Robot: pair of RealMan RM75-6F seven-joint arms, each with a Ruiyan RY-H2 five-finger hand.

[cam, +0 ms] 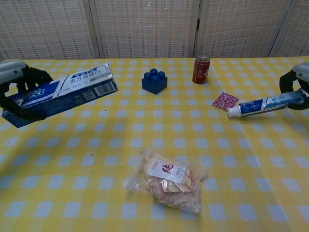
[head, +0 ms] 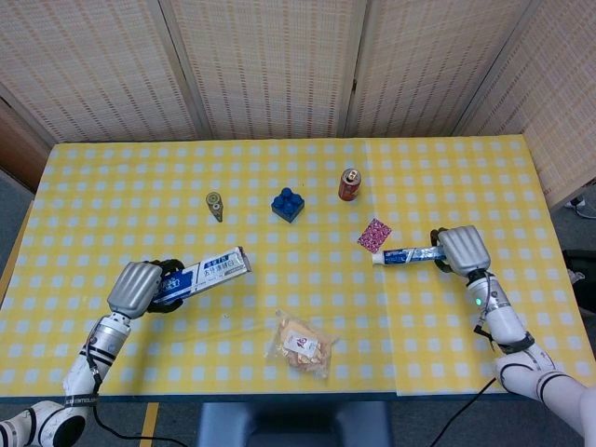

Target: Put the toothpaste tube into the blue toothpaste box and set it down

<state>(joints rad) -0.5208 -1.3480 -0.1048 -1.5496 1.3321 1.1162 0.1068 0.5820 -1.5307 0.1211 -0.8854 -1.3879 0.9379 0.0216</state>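
Note:
The blue toothpaste box (head: 212, 271) (cam: 67, 90) is lifted off the yellow checked table, its open flap end pointing toward the table's middle. My left hand (head: 142, 287) (cam: 19, 84) grips its rear end. The white and blue toothpaste tube (head: 406, 254) (cam: 264, 105) points cap-first to the left, held at its tail by my right hand (head: 461, 250) (cam: 298, 83), which shows only partly at the chest view's right edge. A wide gap of table separates box and tube.
A blue toy brick (head: 288, 204) (cam: 154, 80) and a red can (head: 349, 184) (cam: 201, 69) stand mid-table. A small pink patterned packet (head: 374, 235) (cam: 225, 101) lies by the tube's cap. A snack bag (head: 302, 345) (cam: 166, 181) lies near the front edge. A small greenish item (head: 215, 205) lies left of the brick.

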